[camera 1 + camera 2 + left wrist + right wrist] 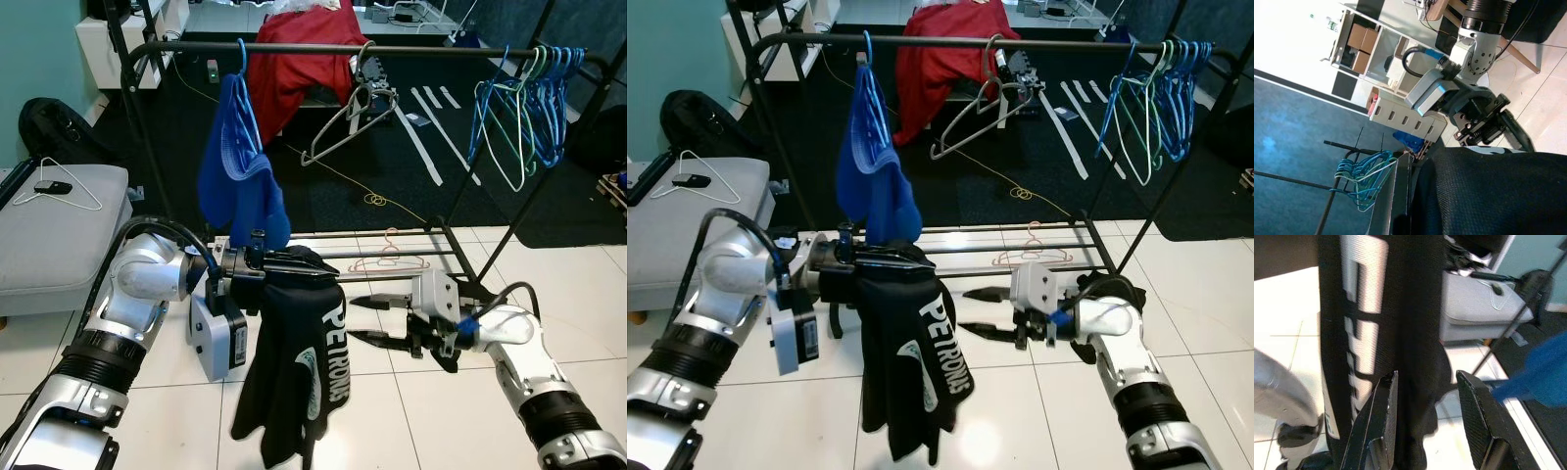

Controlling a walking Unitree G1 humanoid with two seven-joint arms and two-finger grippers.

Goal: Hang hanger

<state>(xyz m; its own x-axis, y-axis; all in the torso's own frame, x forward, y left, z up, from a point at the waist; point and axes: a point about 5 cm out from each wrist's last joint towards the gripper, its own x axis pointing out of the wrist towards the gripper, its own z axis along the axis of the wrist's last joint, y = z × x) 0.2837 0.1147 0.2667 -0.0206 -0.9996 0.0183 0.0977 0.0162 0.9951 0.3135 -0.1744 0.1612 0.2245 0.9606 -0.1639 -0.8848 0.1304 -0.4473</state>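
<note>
1. The left gripper (257,266) is held out in front of the robot, its jaws closed on the top of a black garment (299,367) lettered PETRONAS, which hangs limp below them. No hanger shows inside it, and the cloth would hide one, so I cannot tell whether there is one, or what its shape would be or where its hook would point.
2. The right gripper (377,320) sits just beside the garment's edge with its jaws spread wide. In the right wrist view the two fingers (1382,423) straddle a fold of the black cloth without pinching it.
3. The garment looks light, soft and floppy. It will likely swing and slide on whatever carries it, so the bunched top near the left jaws is the place to hold, not the loose cloth.
4. The clothes rail (441,50) stands ahead, above the grippers. On it hang a blue garment (238,166) on a blue hanger, a bare grey hanger (345,122), and a bunch of blue and green hangers (524,103) at the right end.
5. A red cloth (294,59) lies behind the rail.
6. A white hanger (59,191) rests on a grey cushion (69,245) to the left.
</note>
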